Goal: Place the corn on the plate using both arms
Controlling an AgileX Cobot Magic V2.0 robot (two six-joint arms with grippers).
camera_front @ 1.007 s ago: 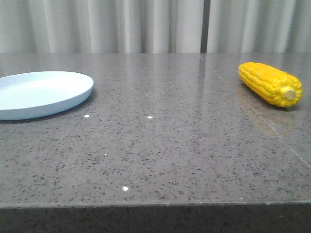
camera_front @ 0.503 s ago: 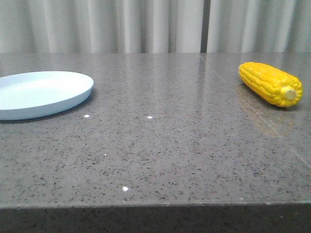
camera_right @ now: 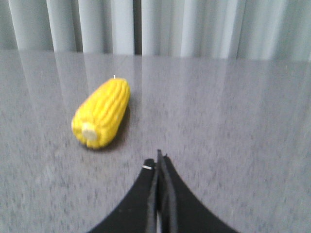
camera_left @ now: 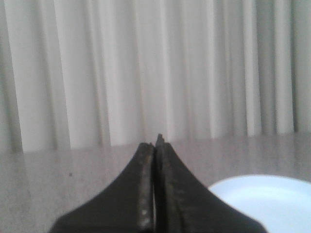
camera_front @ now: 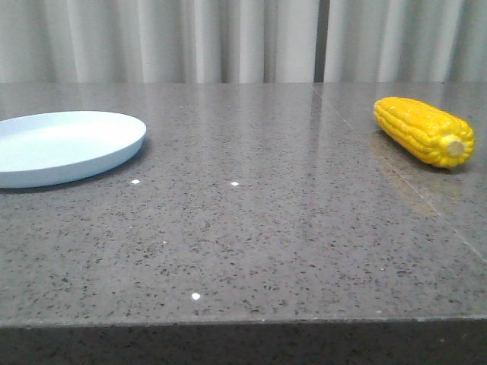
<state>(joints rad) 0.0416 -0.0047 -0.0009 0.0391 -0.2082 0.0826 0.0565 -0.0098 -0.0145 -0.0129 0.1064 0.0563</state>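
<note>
Right gripper pressed together, corn on table ahead — apart, left gripper likewise closed.

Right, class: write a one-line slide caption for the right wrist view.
Right gripper, jaws shut, hovers over the grey table, the corn lying untouched ahead, stub end nearest.

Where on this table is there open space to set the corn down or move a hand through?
The widest bare stretch is the grey tabletop between the plate at the left and the corn at the far right, running to the front edge. The plate itself holds nothing. Nowhere looks crowded; only the right edge around the corn is tight. Neither hand shows in the front view.
</note>
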